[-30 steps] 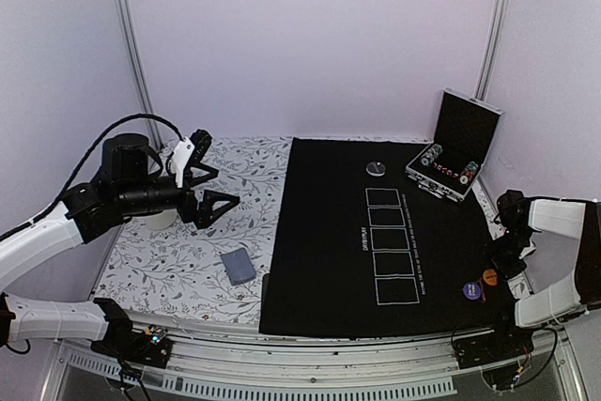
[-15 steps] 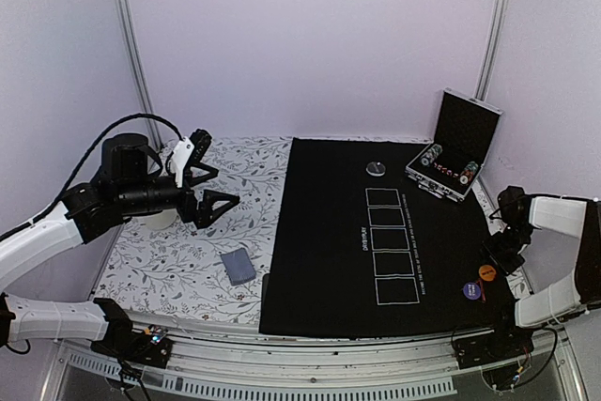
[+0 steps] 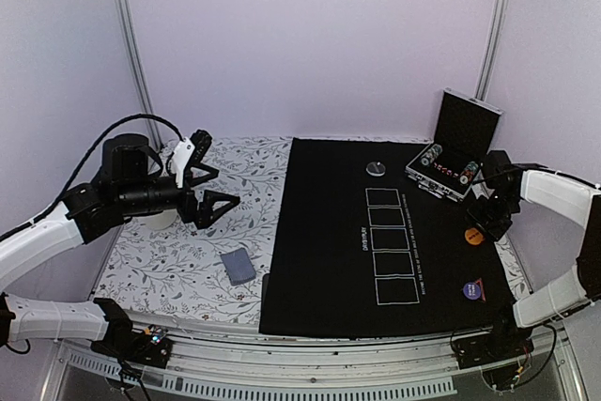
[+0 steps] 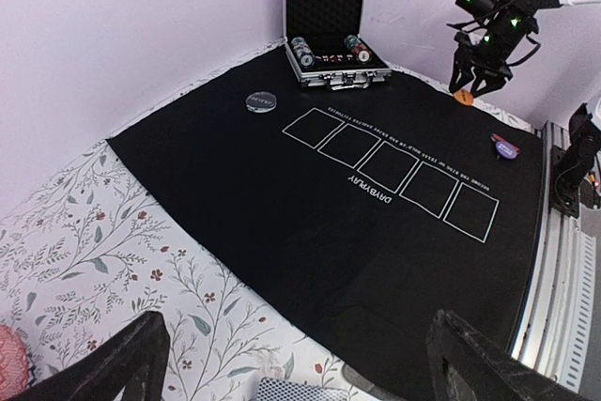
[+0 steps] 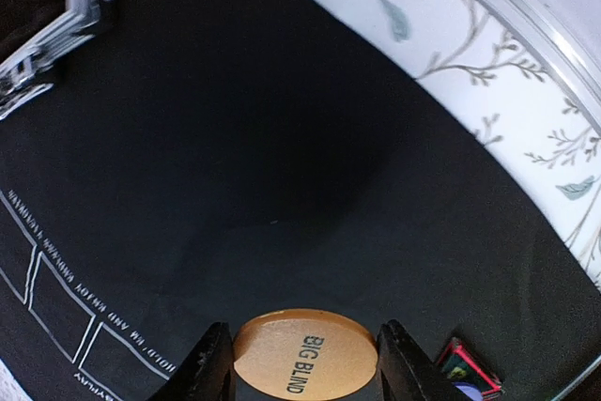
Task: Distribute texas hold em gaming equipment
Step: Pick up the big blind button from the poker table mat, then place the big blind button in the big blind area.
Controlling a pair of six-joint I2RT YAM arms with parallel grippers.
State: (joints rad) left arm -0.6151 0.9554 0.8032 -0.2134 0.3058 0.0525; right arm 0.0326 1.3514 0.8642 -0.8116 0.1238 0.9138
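Note:
My right gripper is shut on the orange button disc marked BIG BLIND, holding it by its edges above the right side of the black mat, in front of the case. The purple disc lies with a small red triangle marker at the mat's near right corner. A silver disc rests at the mat's far end. Striped poker chips sit in rows inside the case. A stack of grey-blue cards lies on the floral cloth. My left gripper hangs open above the cloth, holding nothing.
The silver-edged case stands open at the far right corner, lid upright. Five white card outlines run down the mat. A pink round object lies under my left arm. Frame posts rise at both back corners.
My right gripper has lifted the orange disc from beside the purple disc and carried it away from the near edge, toward the case. The left arm has not moved.

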